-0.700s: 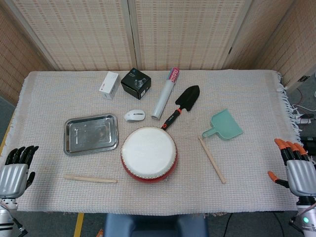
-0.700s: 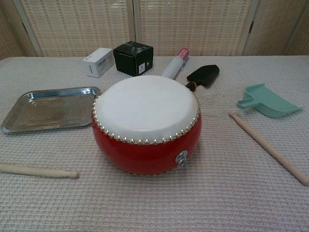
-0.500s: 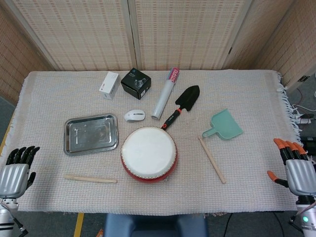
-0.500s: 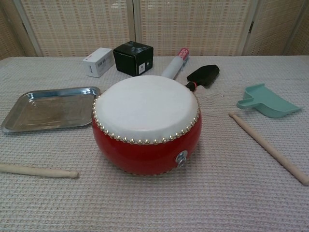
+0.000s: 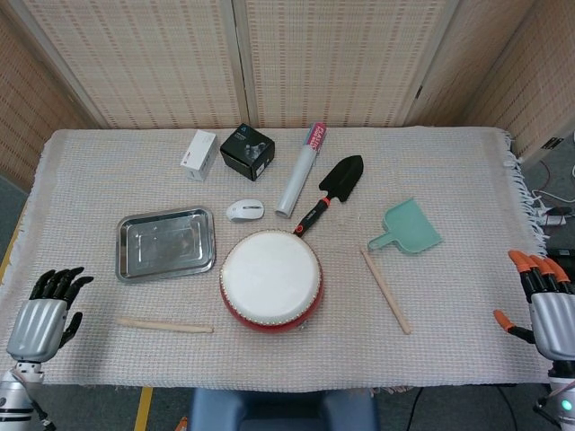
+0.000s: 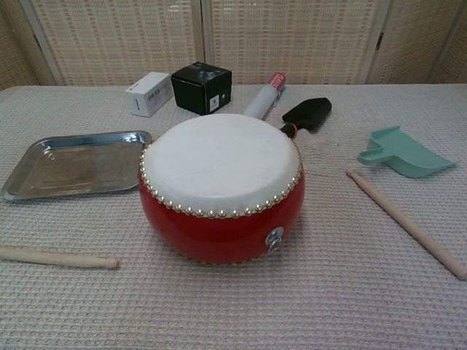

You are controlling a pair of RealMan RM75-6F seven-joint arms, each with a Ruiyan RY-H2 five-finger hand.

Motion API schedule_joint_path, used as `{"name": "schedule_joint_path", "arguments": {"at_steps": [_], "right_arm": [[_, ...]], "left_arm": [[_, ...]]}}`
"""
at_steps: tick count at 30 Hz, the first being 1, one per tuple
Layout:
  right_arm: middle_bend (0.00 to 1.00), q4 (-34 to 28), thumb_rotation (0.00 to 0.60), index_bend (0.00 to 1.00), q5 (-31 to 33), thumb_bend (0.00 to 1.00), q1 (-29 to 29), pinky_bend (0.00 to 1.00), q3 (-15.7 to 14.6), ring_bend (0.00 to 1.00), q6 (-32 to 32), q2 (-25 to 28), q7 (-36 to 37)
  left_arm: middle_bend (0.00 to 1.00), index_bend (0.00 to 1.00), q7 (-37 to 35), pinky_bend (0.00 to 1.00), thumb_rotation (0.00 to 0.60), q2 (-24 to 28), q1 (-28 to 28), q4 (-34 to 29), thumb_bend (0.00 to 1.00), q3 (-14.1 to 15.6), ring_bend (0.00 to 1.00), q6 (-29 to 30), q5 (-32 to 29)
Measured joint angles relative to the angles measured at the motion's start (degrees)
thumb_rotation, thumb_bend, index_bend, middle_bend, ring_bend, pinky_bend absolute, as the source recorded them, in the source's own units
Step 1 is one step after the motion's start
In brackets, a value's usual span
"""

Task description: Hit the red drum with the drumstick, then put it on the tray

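Head view shows the red drum (image 5: 270, 280) at the tabletop's near middle, with the steel tray (image 5: 165, 243) just to its left. One drumstick (image 5: 164, 325) lies in front of the tray, another drumstick (image 5: 385, 290) to the drum's right. Left hand (image 5: 43, 316) and right hand (image 5: 549, 299) hover at the near corners, fingers (image 5: 59, 281) spread apart, holding nothing, well apart from both sticks.

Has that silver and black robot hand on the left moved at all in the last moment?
Yes. In the head view the left hand has shifted slightly right and down, edging closer to the drumstick lying left of the drum.
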Motion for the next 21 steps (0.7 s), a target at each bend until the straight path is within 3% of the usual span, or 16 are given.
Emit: {"name": "schedule_joint_path", "arguments": {"at_steps": [9,21], "right_arm": [[0.1,0.73,0.6,0.03,-0.56,0.18,0.36,0.1,0.01,0.0,-0.34,0.32,1.44],[0.08,1.65,0.6,0.0,-0.35,0.16,0.32,0.0,0.03,0.0,-0.54,0.28,3.1]], "left_arm": [[0.18,0.39,0.86,0.11,0.6,-1.72,-4.56,-0.79,0.46,1.22,0.13,-8.32,1.19],[0.17,0.41,9.47,0.11,0.6,-13.81,-6.59,4.91,0.36,1.66,0.13,-11.81,-2.41]]}}
